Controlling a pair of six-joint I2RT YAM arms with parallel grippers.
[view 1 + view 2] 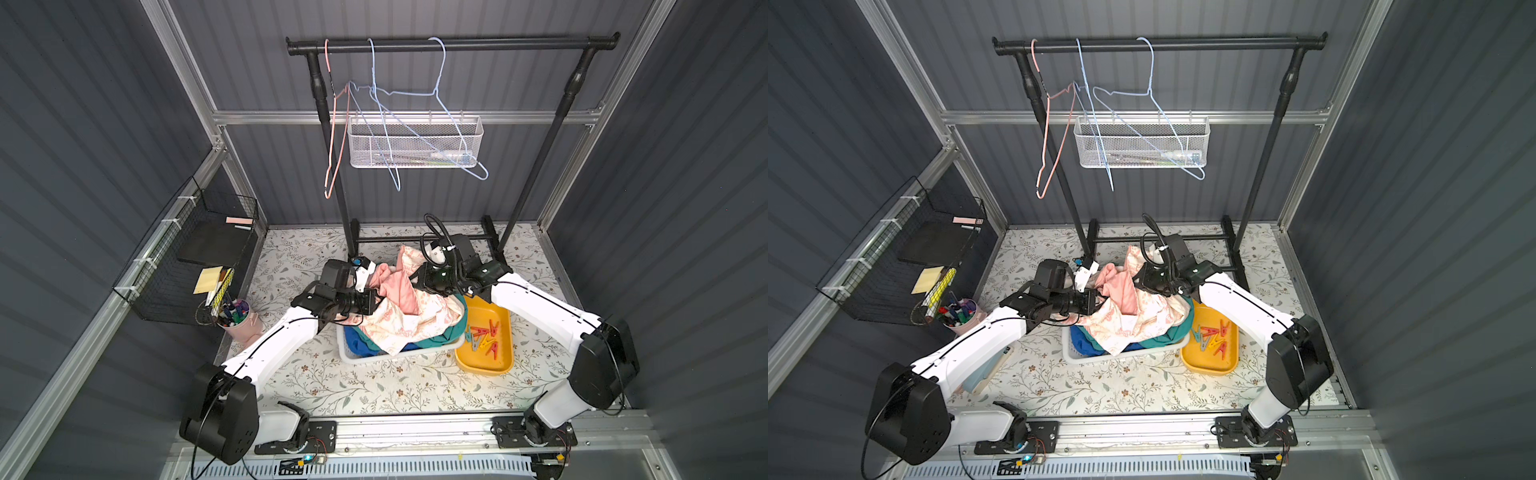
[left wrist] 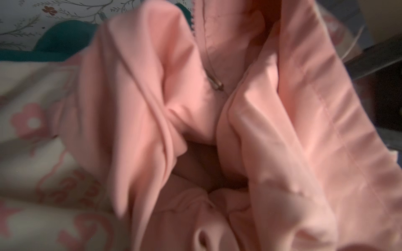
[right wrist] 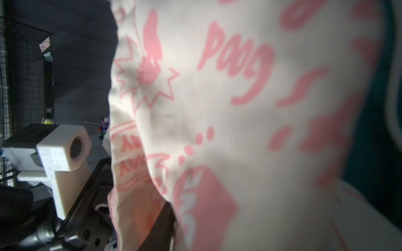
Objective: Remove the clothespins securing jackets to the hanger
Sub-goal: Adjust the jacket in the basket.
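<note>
Cream cloth with a pink print lies uppermost: the cream jacket [image 1: 415, 318] is heaped in the white laundry basket [image 1: 362, 358] at the middle of the tabletop [image 1: 374, 388]. Its plain pink lining [image 1: 397, 286] is bunched up over the basket's far rim. Beneath it in the same basket lie the teal jacket [image 1: 441, 337] and the blue jacket [image 1: 356, 338]. The left gripper [image 1: 375, 302] reaches over the basket's left rim into the lining. Its jaws are closed together, but the fingertips are buried in cloth, so whether they pinch it cannot be told. The right gripper [image 1: 417, 277] sits at the basket's far right corner against a raised fold of the jacket. The cloth hides its fingers, so apart or together cannot be told. The clothespins [image 1: 484, 334], mostly red with some yellow, teal and grey, lie loose in a yellow tray [image 1: 505, 353] just beside the basket's right side. Behind and above the basket, three bare wire hangers [image 1: 440, 99] hang from a black rail [image 1: 498, 43].
</note>
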